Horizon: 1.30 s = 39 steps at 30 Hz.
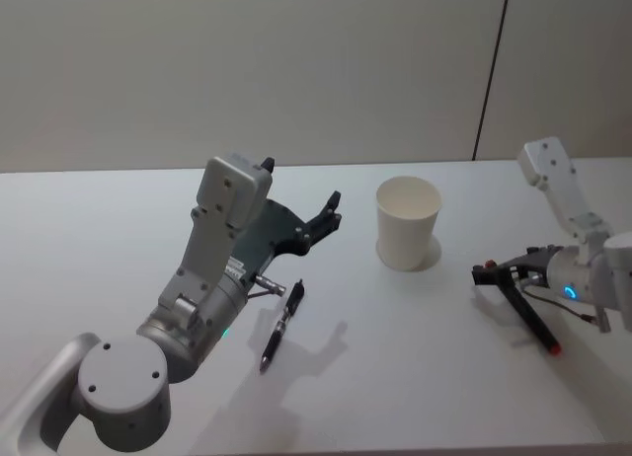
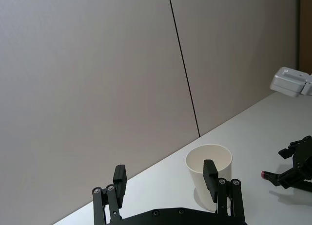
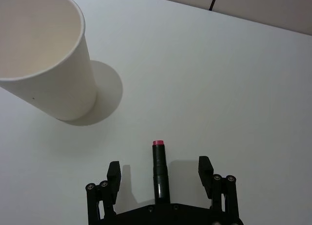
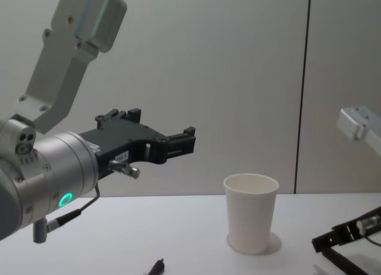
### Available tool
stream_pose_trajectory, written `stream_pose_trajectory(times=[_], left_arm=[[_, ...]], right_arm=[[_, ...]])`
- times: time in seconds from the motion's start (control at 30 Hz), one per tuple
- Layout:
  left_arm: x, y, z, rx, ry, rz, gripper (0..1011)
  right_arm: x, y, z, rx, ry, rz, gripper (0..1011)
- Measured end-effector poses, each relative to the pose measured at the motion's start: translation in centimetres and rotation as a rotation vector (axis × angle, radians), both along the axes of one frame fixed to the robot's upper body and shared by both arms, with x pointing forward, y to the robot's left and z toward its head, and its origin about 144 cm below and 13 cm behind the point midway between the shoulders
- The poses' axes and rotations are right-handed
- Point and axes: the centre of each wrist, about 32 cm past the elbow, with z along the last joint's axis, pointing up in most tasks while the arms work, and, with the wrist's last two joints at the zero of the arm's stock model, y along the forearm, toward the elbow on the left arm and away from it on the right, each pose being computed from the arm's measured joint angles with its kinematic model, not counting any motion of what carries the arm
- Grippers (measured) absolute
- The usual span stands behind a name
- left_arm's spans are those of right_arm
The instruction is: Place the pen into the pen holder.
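Barely started tbh. Plain white tapered paper cup (image 1: 407,222) empty, mid-bench (image 1: 395,387). Right tool (image 3: 159,166) released, straddling black red-capped pen (image 1: 530,318) lying right of cup. Left tool (image 2: 165,171) spread, empty, raised. Second black pen (image 1: 281,327) near-left. To do: clench, lift, drop in.

**Both grippers open, arms extended**

The left arm (image 1: 212,268) is held bent and lifted, its forearm directed forward and towards the robot's right. A green light is seen at its wrist. The left gripper (image 1: 326,214) is carried high, with its fingers (image 2: 119,178) spread wide and nothing between them. The right arm (image 1: 578,219) is folded at the elbow, and a blue light is seen at its wrist. The right gripper (image 1: 486,270) is held low and pointed towards the robot's left, its fingers (image 3: 113,170) set well apart.
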Motion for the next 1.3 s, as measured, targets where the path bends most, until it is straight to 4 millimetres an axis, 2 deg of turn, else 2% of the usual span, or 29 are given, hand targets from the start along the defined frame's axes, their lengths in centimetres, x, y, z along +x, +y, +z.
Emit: stream_pose_trajectory(times=[0.87, 1.03, 1.07, 1.17, 1.27, 1.3], left_arm=[[0.0, 0.0, 0.0, 0.0, 0.0, 0.0, 1003], [0.0, 0.0, 0.0, 0.0, 0.0, 0.0, 1003], [0.0, 0.0, 0.0, 0.0, 0.0, 0.0, 1003], [0.0, 0.0, 0.0, 0.0, 0.0, 0.0, 1003], [0.0, 0.0, 0.0, 0.0, 0.0, 0.0, 1003], [0.0, 0.0, 0.0, 0.0, 0.0, 0.0, 1003]], right_arm=[[1.4, 0.0, -0.7, 0.021, 0.045, -0.017, 981], [1.6, 0.1, -0.9, 0.024, 0.05, -0.02, 850], [1.6, 0.1, -0.9, 0.024, 0.052, -0.02, 850], [1.6, 0.1, -1.1, 0.024, 0.055, -0.021, 733], [1.6, 0.1, -1.2, 0.024, 0.059, -0.02, 665], [1.6, 0.2, -1.3, 0.022, 0.061, -0.02, 606]])
